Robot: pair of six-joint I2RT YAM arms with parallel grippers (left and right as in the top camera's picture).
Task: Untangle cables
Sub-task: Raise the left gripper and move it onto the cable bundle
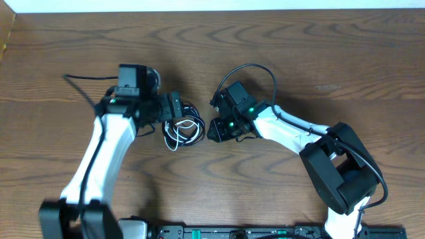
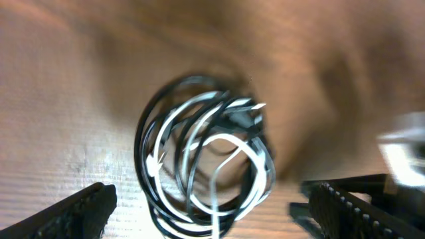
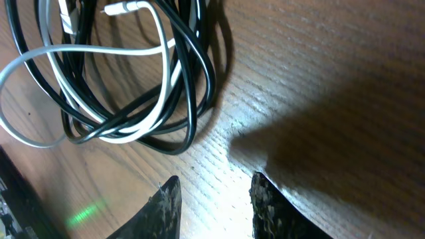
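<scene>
Two sets of fingers flank the cables [image 1: 184, 130] overhead, with the coil on the table [image 1: 319, 60] just beside the left fingers [image 1: 174, 106] and near the right fingers [image 1: 217, 130]. Left wrist: fingers spread wide and empty, coil centred just ahead between them, so the left looks better placed. Right wrist: fingers narrowly parted, holding nothing, coil ahead and off to their left.

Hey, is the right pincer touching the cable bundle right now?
Apart. The right wrist view shows a strip of bare table between the right pincer and the nearest black loop of the cables; its jaws stand open and empty.
</scene>
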